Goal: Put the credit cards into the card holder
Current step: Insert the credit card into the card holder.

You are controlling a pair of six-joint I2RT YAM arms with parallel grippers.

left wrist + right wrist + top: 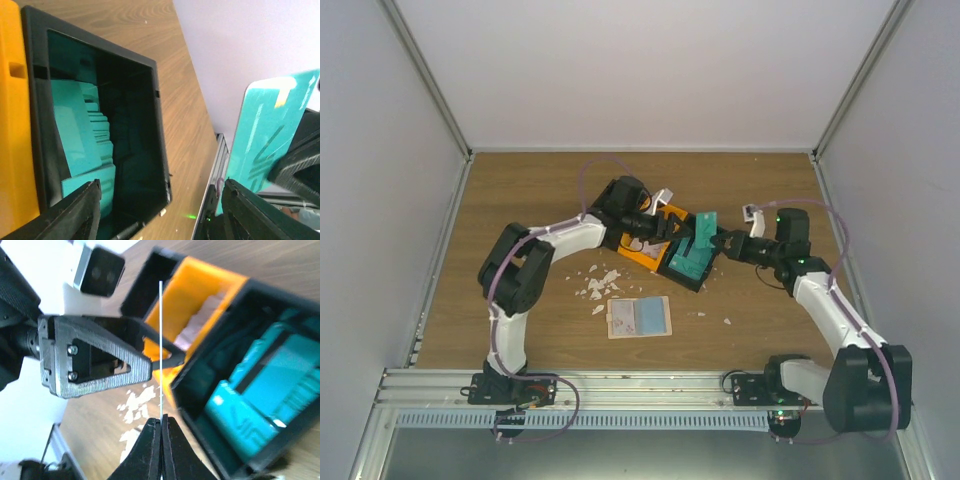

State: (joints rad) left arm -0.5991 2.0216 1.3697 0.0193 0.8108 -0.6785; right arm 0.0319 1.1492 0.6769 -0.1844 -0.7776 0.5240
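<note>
Teal and upright, the card (706,228) stood clamped in our right tool (161,424) over the tray (672,268), our left tool (159,202) apart beside it, while the holder (639,317) lay flat on the tabletop (520,200) toward the near edge, between both arms.

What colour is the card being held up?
Teal; the card shows best in left wrist view.

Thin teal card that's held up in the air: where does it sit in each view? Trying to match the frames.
Top external: thin teal rectangular card, upright, just right of centre.
Left wrist: right side, broad face showing.
Right wrist: edge-on, a thin pale line rising from the shut right end effector.
Shared landmark: black plastic bin with teal contents.
</note>
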